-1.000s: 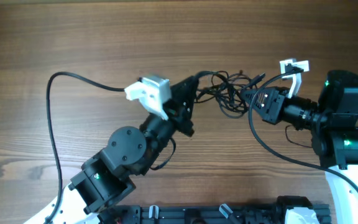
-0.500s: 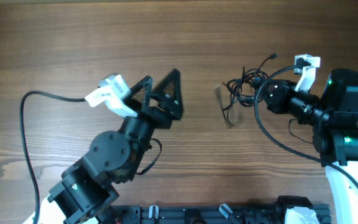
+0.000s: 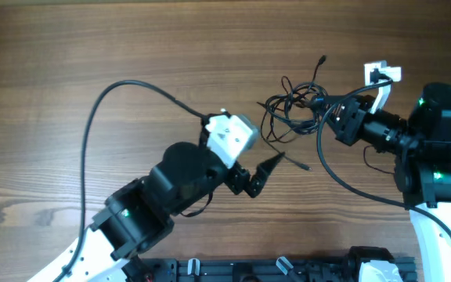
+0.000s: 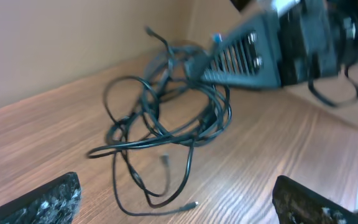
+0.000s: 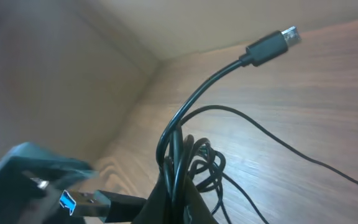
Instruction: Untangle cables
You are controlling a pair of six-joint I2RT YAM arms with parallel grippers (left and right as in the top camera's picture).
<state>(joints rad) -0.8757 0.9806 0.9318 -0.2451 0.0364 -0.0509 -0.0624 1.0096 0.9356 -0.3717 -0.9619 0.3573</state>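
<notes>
On your left, your left claw (image 3: 261, 174) is hovering spread wide beside the cables (image 3: 286, 117), gripping nothing, probably lining up on a loose strand; rightward, your right claw (image 3: 325, 115) is pinching the tangle's far edge, seemingly holding it up off the desk (image 3: 131, 47) so loops are easier to tease apart

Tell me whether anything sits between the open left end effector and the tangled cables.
Nothing visible does. Only bare table lies between the left end effector and the cables, whose loose strands trail toward it. The right end effector grips the tangle from the far side, not in the way.
</notes>
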